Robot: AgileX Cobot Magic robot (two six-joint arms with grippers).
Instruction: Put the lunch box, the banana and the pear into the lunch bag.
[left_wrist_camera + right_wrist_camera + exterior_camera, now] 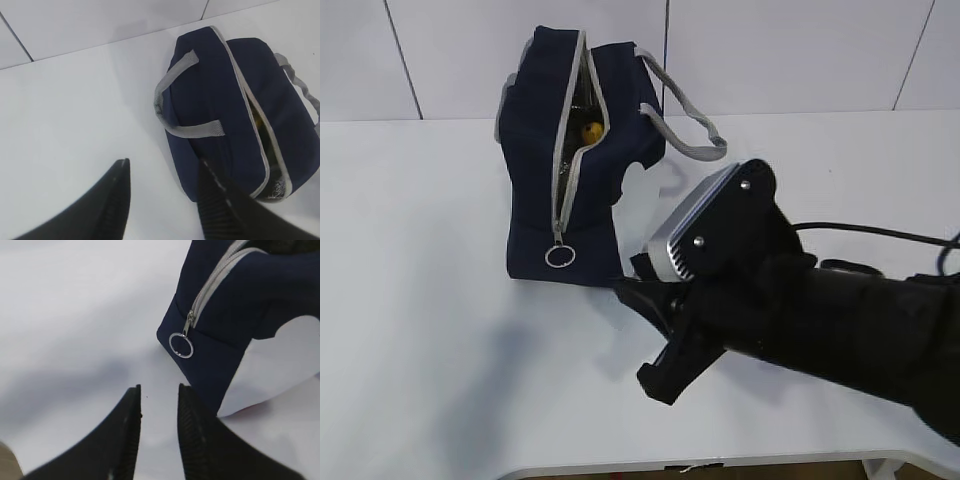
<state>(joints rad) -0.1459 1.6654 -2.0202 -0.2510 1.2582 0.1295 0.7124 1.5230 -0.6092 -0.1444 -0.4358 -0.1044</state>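
The navy lunch bag (535, 150) lies on the white table with its grey zipper partly open. A bit of yellow fruit (590, 131) shows in the opening; I cannot tell whether it is the banana or the pear. The lunch box is out of view. My right gripper (625, 283) is open and empty, low over the table at the bag's near end. In the right wrist view it (159, 386) sits just short of the ring pull (181, 345). My left gripper (164, 162) is open and empty beside the bag (215, 100); it is not seen in the exterior view.
Grey webbing handles (688, 130) hang off the bag's left and right sides, and both handles show in the left wrist view. The right arm (820, 310) fills the front right of the table. A white tiled wall (770, 50) stands behind the table.
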